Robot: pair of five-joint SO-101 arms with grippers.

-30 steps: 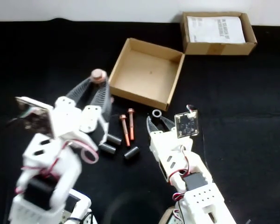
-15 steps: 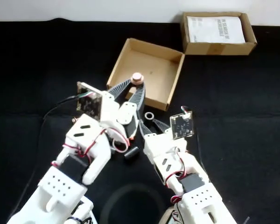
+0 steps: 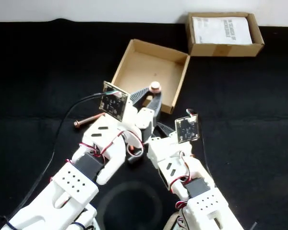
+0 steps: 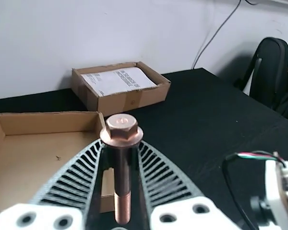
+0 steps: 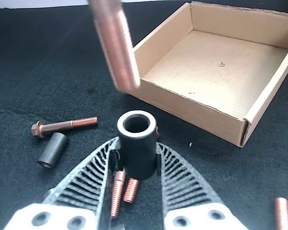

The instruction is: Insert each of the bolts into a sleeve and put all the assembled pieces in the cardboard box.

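Two tools [image 4: 121, 143] [image 5: 137, 143], two cardboard boxes [image 3: 151, 74] [image 3: 224, 49]

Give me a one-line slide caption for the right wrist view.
Right gripper grips a sleeve, a bolt poised near its open end, cardboard box beyond.

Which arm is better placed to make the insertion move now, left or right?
Left. The left end effector holds the bolt head up, tip above the upright sleeve gripped by the right end effector; lowering it probably suffices.
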